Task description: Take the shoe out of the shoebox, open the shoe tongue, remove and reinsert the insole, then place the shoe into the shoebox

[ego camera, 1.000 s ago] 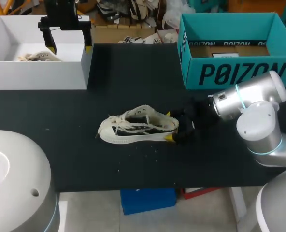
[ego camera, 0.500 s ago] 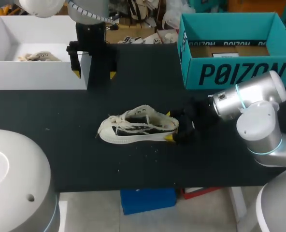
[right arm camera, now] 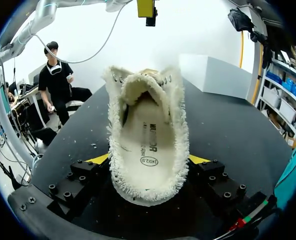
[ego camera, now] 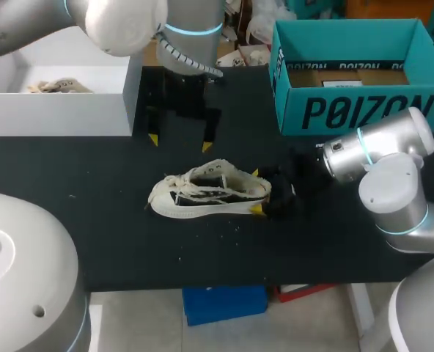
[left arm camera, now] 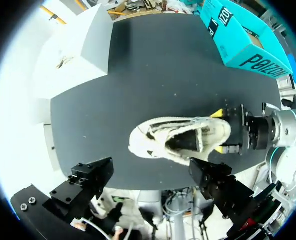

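A cream low-top shoe [ego camera: 206,193] stands upright on the black table [ego camera: 129,235], toe to the left. My right gripper [ego camera: 256,192] is shut on its heel, a yellow tip on either side. Looking along the right gripper [right arm camera: 150,160], the shoe [right arm camera: 148,125] stands open and its printed insole [right arm camera: 149,145] shows inside. My left gripper [ego camera: 180,143] hangs open just behind the shoe, with nothing between its fingers. From the left wrist, the shoe [left arm camera: 180,142] lies ahead of the open left gripper [left arm camera: 153,185]. The teal shoebox [ego camera: 349,110] stands at the back right, its opening upward.
A white box [ego camera: 56,114] stands at the back left with a pale item [ego camera: 56,86] inside. The left arm [ego camera: 129,22] reaches in over it. The right arm's silver elbow [ego camera: 393,176] sits in front of the teal shoebox.
My left gripper has moved from above the white box, rightward and toward the front, to just behind the shoe. The right gripper and shoe have stayed put.
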{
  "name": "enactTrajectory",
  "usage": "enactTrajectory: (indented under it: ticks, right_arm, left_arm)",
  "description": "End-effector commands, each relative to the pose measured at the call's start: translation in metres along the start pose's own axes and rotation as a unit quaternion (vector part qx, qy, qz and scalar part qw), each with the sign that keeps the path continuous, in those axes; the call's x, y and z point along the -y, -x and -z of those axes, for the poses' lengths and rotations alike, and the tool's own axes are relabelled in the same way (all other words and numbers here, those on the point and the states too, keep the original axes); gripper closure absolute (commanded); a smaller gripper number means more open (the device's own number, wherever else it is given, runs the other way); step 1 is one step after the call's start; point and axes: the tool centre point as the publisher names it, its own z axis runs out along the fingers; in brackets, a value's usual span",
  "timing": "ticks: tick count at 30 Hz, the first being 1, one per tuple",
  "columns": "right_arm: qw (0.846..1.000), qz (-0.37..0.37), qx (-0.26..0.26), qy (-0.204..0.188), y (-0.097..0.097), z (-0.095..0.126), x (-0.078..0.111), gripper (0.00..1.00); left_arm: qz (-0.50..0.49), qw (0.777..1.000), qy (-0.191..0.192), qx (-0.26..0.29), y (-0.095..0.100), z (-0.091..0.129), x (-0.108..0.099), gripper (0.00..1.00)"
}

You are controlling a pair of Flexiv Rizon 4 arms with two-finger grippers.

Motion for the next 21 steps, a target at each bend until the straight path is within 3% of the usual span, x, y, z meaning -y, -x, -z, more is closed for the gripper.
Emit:
enactTrajectory:
  ticks: [1, 12, 21]
  right_arm:
    - [1.0, -0.001, 0.0, -0.001, 0.002, -0.006, 0.003, 1.0]
    - [1.0, -0.001, 0.0, -0.001, 0.002, -0.006, 0.003, 1.0]
    - [1.0, -0.001, 0.0, -0.001, 0.002, -0.006, 0.003, 1.0]
  left_arm:
    - [-0.001, 1.0, 0.006, 0.026, -0.036, -0.015, 0.003, 0.0]
    - [-0.021, 0.998, 0.019, 0.048, -0.081, -0.051, -0.004, 0.0]
    - [-0.016, 0.997, 0.013, 0.071, -0.098, -0.077, -0.001, 0.0]
